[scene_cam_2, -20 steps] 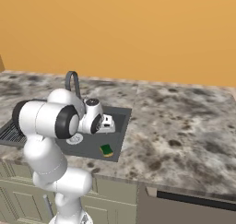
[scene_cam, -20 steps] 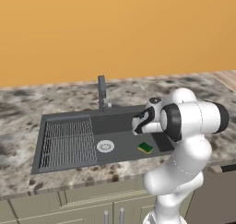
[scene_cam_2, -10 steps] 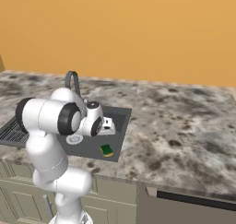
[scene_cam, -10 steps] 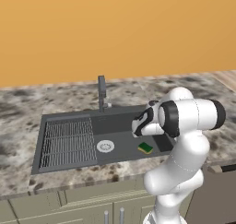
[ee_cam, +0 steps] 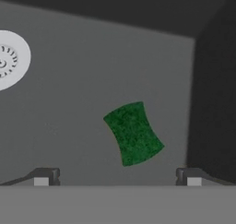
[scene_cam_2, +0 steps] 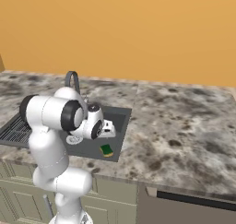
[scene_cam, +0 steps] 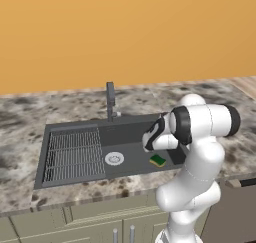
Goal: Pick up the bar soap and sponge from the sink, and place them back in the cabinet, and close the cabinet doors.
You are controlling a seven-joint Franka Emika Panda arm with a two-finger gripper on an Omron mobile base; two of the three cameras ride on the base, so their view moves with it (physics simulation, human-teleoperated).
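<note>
A big orange wall (scene_cam: pixel 125 32) stands at the back. In front of it runs a long table (scene_cam_2: pixel 184 126) with a stone top, speckled in grey, brown and white. Under the stone top are pale grey-green cupboard doors (scene_cam: pixel 90 224). Two thin silver handles (scene_cam: pixel 123 234) stand side by side on those doors. On the right side, below the stone top, sits a dark grey front (scene_cam_2: pixel 184 211) with a black strip along its top.
</note>
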